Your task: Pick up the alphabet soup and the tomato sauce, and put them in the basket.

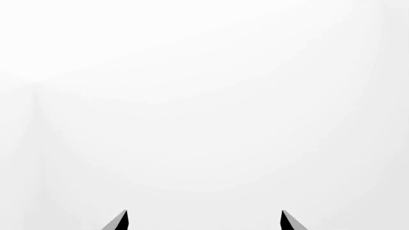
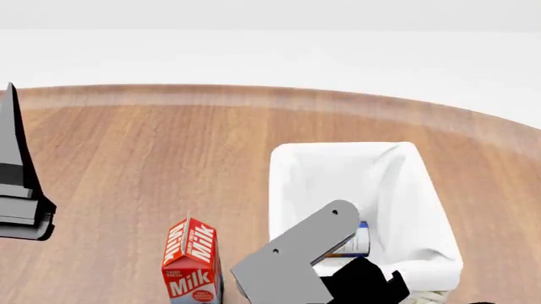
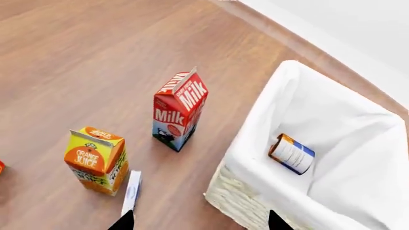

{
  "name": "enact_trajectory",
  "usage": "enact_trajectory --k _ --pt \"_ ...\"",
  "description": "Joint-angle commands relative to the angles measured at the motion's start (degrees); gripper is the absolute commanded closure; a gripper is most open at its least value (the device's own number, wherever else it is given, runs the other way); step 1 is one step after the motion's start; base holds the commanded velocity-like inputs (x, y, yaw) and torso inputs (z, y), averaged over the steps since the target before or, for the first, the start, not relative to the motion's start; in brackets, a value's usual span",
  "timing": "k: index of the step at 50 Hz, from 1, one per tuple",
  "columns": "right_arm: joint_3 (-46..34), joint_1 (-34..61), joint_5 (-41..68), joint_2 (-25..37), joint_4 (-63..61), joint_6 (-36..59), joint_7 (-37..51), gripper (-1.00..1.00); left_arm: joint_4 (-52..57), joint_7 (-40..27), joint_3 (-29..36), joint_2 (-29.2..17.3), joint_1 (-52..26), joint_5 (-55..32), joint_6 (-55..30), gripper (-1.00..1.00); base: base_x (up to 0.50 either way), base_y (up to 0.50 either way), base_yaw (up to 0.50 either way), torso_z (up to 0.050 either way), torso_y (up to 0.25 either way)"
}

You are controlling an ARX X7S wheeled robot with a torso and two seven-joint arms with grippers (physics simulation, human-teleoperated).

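The alphabet soup [image 3: 292, 153], a can with a blue and white label and an orange band, lies on its side inside the basket [image 3: 255, 139]. In the head view the alphabet soup [image 2: 362, 239] peeks out from behind my right arm [image 2: 296, 253], low in the white-lined basket [image 2: 283, 190]. My right gripper [image 3: 199, 223] is open and empty, hovering above the basket's near corner and the table beside it. My left gripper [image 1: 204, 221] is open too, facing only a white wall; its arm [image 2: 17, 177] stands at the far left. The tomato sauce is out of view.
A red milk carton [image 3: 179, 110] stands left of the basket, also visible as the milk carton [image 2: 192, 263] in the head view. An orange juice carton [image 3: 96, 160] stands nearer, with a small white and blue box [image 3: 131, 191] lying beside it. The round wooden table [image 2: 135, 152] extends left.
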Motion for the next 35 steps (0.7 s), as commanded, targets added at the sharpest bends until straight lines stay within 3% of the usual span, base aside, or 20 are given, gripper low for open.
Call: enact_trajectory --k 1,14,35 --pt "-3.0 -2.9 2.7 0.7 -4.5 -2.8 1.5 -1.0 -0.1 0.2 0.0 0.2 0.1 0.2 0.3 -1.0 0.0 0.0 0.0 0.0 0.0" --pt "-8.4 -4.9 8.1 1.6 -10.4 -8.9 5.4 -1.0 -0.1 0.0 -0.7 0.2 1.0 -0.1 1.3 -1.0 0.0 0.0 0.0 0.0 0.0" --pt "-17.1 -8.4 6.1 1.1 -16.6 -10.9 8.1 -1.0 0.3 0.7 -0.7 0.3 0.2 0.5 0.1 -1.0 0.0 0.0 0.0 0.0 0.0"
